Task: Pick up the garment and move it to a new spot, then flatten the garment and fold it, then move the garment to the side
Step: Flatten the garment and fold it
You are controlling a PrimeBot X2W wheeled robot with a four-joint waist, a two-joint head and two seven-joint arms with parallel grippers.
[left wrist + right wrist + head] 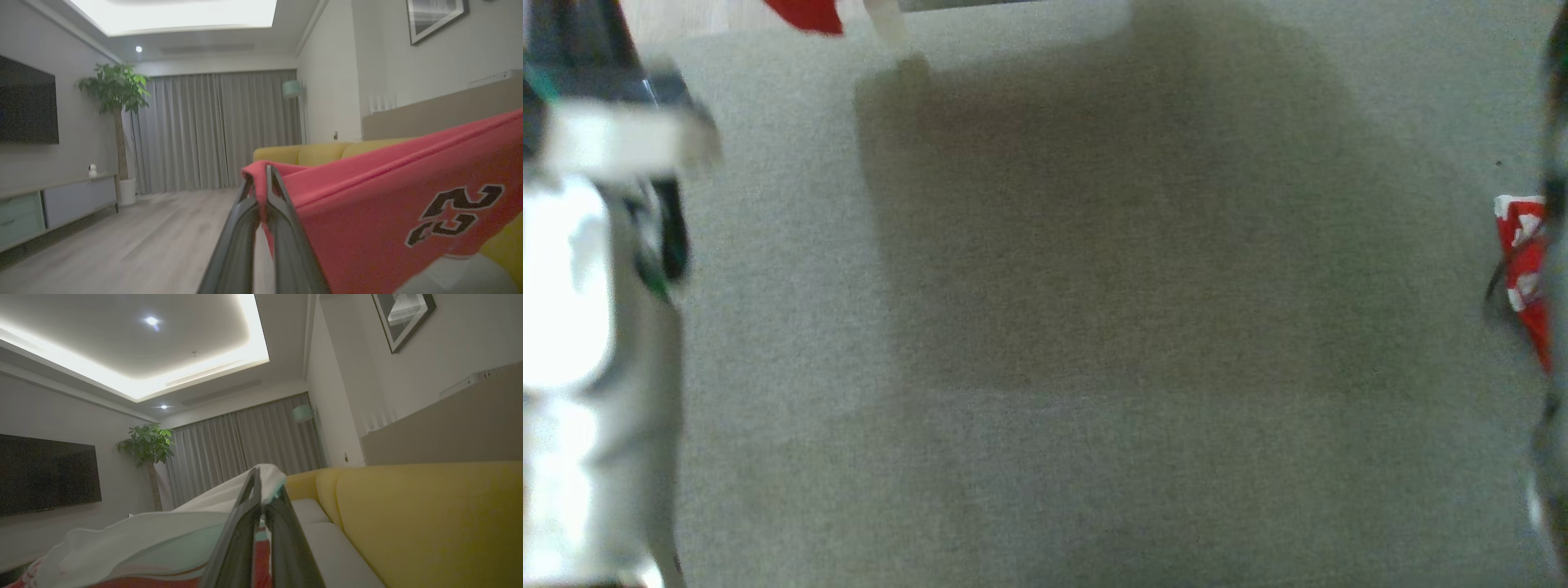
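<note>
The red jersey (367,220) pinched in the left gripper (260,176) is soft, matt knit cloth. The fingers (290,245) look like smooth, faintly glossy dark plastic. Right of the right gripper (264,486), the yellow sofa (429,522) is matt woven fabric.

Surface: a pale grey-beige woven fabric surface (1094,457), flat and blurred in the head view.
Far edge: nearly straight from the far left to the far middle, with pale wood floor (703,16) beyond it at the far left.
Shade: a broad soft shadow (1094,229) lies across the middle and far part.
On it: a tiny dark speck (1499,163) near the right.
Right edge: a red-and-white patterned cloth (1523,261); whether it rests on the fabric cannot be told.
</note>
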